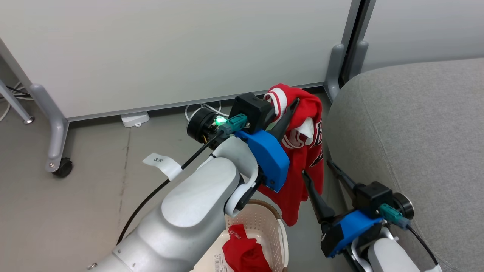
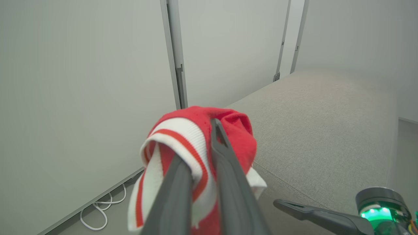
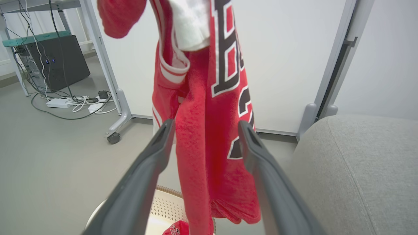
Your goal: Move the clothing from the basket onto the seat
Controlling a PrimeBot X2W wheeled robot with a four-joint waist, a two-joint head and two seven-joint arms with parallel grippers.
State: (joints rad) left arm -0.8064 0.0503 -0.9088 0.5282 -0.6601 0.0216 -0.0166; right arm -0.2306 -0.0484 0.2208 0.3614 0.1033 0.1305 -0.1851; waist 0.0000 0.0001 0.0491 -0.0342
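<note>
Item 1. Left gripper (image 1: 285, 105): at centre frame in the head view, you are seeing it clenching the bunched top of a red garment (image 1: 302, 151). One dark finger is lying over the fabric, and the other is sitting under the white striped trim.

Item 2. Red garment: it is hanging straight down from that gripper, clear of the floor. Its block lettering is facing the seat (image 1: 416, 132), and its lower hem is dangling just above the basket (image 1: 261, 219).

Item 3. Right gripper (image 1: 317, 168): you are finding it at lower right, released, with its fingers spread wide and pointing up toward the hanging fabric. In the right wrist view the cloth is showing between the two fingers. You cannot tell whether either finger is touching it.

Item 4. Basket: it is sitting on the floor at bottom centre, partly hidden behind the left forearm. A second red garment (image 1: 244, 251) is lying crumpled inside it.

Item 5. Seat: it is filling the right side of the frame, just beside the hanging garment, and its cushion is carrying nothing that you can see.

Item 6. Surroundings: a white partition panel (image 1: 170, 49) is standing across the top, with a castor (image 1: 62, 168) at left and loose white cables (image 1: 204, 107) along its base.
</note>
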